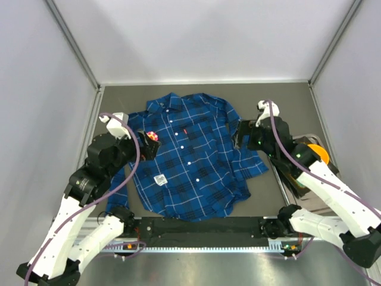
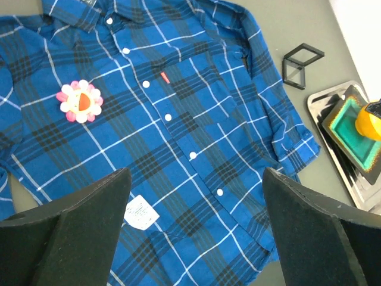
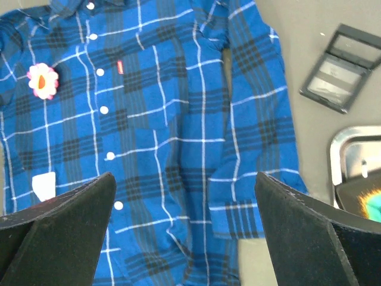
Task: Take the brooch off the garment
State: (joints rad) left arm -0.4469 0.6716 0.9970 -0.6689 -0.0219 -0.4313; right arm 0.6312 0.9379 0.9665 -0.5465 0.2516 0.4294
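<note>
The blue plaid shirt (image 1: 190, 158) lies flat in the middle of the table, collar at the far side. The brooch (image 1: 152, 136), a small pink and white flower with a red and yellow centre, is pinned on its right chest; it shows in the left wrist view (image 2: 80, 102) and the right wrist view (image 3: 43, 80). My left gripper (image 1: 147, 145) is open and empty, hovering above the shirt just beside the brooch. My right gripper (image 1: 239, 134) is open and empty, above the shirt's left sleeve. The shirt fills both wrist views (image 2: 178, 137) (image 3: 161, 143).
A white square tag (image 1: 159, 179) sits on the shirt below the brooch. A metal tray (image 2: 333, 137) with a dark dish and an orange bowl (image 1: 316, 153) stands at the right. A small black frame (image 2: 302, 63) lies on the table beside the left sleeve.
</note>
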